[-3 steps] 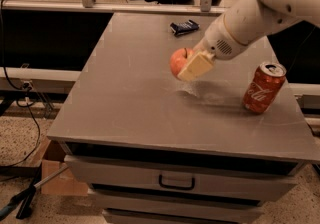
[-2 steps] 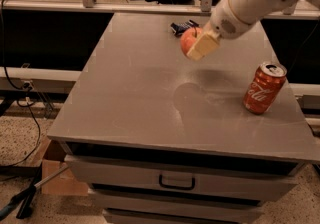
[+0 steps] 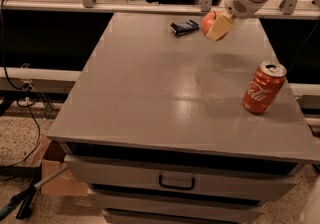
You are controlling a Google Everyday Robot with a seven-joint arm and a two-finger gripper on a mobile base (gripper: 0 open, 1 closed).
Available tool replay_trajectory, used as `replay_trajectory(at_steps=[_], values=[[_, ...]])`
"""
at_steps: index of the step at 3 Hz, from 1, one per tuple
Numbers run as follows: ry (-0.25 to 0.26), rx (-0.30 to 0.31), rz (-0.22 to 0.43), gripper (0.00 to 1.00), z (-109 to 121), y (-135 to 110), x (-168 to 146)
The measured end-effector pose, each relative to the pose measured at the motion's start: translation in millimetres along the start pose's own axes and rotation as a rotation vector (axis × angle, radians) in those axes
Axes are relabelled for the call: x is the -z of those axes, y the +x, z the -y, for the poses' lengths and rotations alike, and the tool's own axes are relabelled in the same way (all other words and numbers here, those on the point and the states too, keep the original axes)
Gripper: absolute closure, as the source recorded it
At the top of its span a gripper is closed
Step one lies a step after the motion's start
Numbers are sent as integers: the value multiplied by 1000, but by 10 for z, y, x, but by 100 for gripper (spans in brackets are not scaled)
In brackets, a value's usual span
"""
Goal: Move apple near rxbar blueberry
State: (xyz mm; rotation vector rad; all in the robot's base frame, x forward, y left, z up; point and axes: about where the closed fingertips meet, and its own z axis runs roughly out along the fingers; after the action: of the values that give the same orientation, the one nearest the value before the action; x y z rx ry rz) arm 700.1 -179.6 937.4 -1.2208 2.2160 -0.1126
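So the pincer (image 3: 216, 24) was up in the upper right of the frame, clamped around the apple (image 3: 208, 20) and holding it clear of the surface (image 3: 150, 98). The rxbar blueberry (image 3: 185, 27) sat just left of it, flat near the far edge, long axis running roughly left-right across the frame. There were two arms, the right one holding the apple. Looked like the apple just needed a short drop down and a touch left, without landing on the bar. The Coke can (image 3: 264, 88) stood well apart at right. The drawer (image 3: 177, 180) below was closed, so no idea what was inside.
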Motion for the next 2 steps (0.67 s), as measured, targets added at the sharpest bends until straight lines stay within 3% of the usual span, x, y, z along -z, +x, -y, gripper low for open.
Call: replay_trajectory(at_steps=[1,2], values=[[-11,-78,39,100,175,-65,-229],[-51,-140,88,100,186,-216,-509]])
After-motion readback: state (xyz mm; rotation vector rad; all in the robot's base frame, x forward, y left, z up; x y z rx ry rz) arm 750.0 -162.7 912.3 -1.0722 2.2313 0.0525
